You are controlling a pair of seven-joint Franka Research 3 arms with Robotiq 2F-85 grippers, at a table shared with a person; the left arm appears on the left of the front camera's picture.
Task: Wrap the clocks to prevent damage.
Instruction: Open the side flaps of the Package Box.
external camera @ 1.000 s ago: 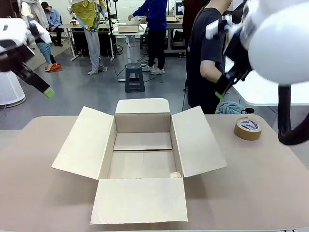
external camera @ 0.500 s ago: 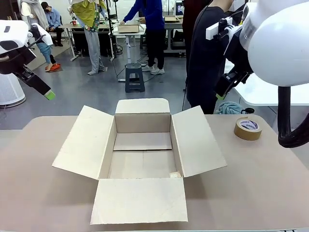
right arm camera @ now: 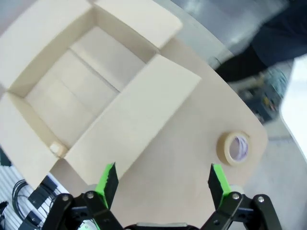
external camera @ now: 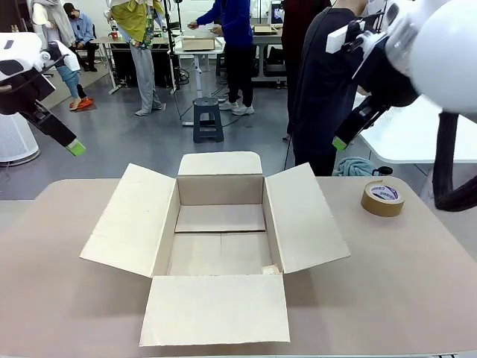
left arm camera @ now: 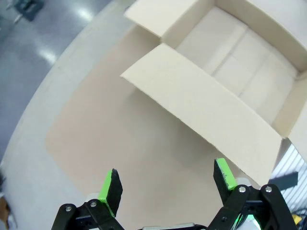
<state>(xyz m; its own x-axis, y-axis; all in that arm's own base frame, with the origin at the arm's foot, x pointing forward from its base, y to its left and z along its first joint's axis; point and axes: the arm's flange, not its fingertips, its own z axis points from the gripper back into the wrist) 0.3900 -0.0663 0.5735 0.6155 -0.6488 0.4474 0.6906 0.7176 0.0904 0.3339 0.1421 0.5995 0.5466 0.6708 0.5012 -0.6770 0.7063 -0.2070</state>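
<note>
The clocks are out of view. An open cardboard box [external camera: 220, 253] stands mid-table with all its flaps spread and its floor bare. My left gripper [external camera: 72, 145] hangs high above the table's far left corner, open and holding nothing. In the left wrist view the left gripper [left arm camera: 167, 171] looks down at the box's flap [left arm camera: 206, 110]. My right gripper [external camera: 343, 139] is raised at the far right in front of a person's dark shirt, open too. The right gripper [right arm camera: 163, 168] hovers to the right of the box [right arm camera: 129, 115] with nothing between its fingers.
A roll of brown tape [external camera: 383, 198] lies at the far right of the table, also seen as the tape [right arm camera: 236, 148] beside the box. A teal cloth [external camera: 354, 165] sits at the far edge. A person [external camera: 320, 89] stands behind it. A small scrap [external camera: 270, 268] rests in the box's corner.
The right arm has turned a little in place, its gripper still open. The left gripper has barely shifted. The person at the far side has moved a little.
</note>
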